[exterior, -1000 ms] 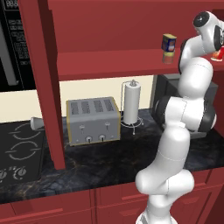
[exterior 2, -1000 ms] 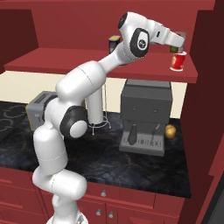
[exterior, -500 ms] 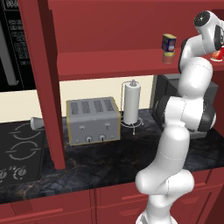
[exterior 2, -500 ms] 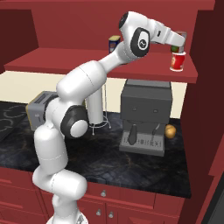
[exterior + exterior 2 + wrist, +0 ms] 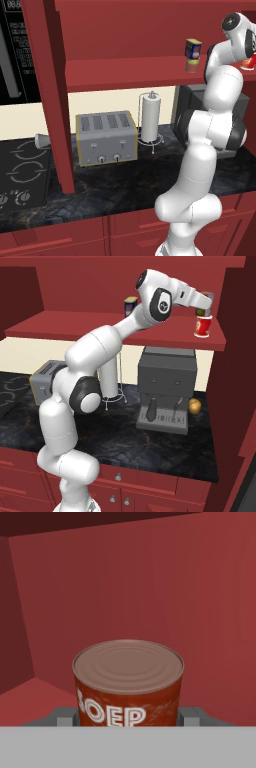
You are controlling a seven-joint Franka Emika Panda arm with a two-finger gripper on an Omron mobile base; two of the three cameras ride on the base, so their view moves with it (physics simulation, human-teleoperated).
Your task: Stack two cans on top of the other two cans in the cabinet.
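In the right base view my gripper [image 5: 204,304] reaches level along the cabinet shelf [image 5: 75,331] at its right end, shut on a dark red can with a green band [image 5: 200,311]. That can hangs directly over the bright red can with a white label [image 5: 202,326]; whether they touch I cannot tell. In the hand view the held can [image 5: 128,684] stands upright between my fingertips [image 5: 192,716], white letters on its side. Further left, the blue-and-yellow can [image 5: 193,48] stands on the tan can [image 5: 192,65]. The bright red can [image 5: 247,63] peeks out at the right edge.
Under the shelf, a toaster [image 5: 106,137], a paper towel holder [image 5: 150,117] and a coffee machine [image 5: 167,388] stand on the dark counter. A cabinet post [image 5: 52,100] rises left of the toaster, and a side wall [image 5: 235,356] closes the shelf's right end.
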